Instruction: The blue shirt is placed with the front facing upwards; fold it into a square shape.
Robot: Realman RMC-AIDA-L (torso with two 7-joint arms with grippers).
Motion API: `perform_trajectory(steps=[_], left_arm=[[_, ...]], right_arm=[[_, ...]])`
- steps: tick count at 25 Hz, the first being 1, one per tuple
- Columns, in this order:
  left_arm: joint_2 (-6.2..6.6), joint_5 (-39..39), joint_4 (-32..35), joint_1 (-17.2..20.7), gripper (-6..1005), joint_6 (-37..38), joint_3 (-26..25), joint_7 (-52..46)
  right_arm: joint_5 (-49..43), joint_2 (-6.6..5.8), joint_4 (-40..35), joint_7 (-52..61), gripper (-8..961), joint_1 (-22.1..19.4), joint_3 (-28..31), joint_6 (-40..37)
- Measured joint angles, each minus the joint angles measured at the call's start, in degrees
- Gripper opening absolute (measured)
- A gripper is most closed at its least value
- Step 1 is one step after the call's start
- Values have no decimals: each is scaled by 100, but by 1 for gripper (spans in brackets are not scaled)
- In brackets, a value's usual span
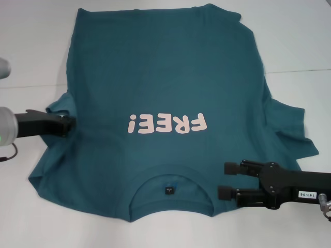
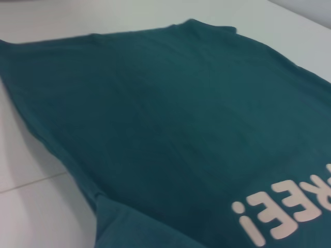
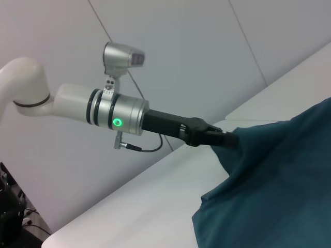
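- The blue shirt [image 1: 170, 93] lies flat on the white table [image 1: 31, 46], print up, collar toward the robot.
- The left gripper [image 1: 71, 124] is closed on the shirt's left sleeve edge.
- The right gripper [image 1: 225, 181] hovers beside the collar, fingers parted, gripping nothing.
- Bare table borders the shirt's far hem and left edge.

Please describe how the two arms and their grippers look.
The left arm is white with a silver wrist, a green light ring, a thin dark cable and a black left gripper. The right gripper is black, with two blocky fingers and a white label.
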Motion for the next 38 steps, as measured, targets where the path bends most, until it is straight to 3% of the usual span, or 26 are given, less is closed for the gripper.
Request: perform_trajectory(steps=[10,18,31,38], left_arm=[[-8,-9,-298,-365,19,-57,64,-308],[22,44,-284,-365,20,-140,49,-318],[292,369,83,-421,20,64,-22,-619],[322,501,355,-522,19,253,-15,-890]], right_arm=[[7,4,57,-18,943,-12,0,13],[13,4,78,-20,943,-35,0,44],[18,4,79,-19,942,-31,0,58],[18,4,78,-16,943,2,0,64]])
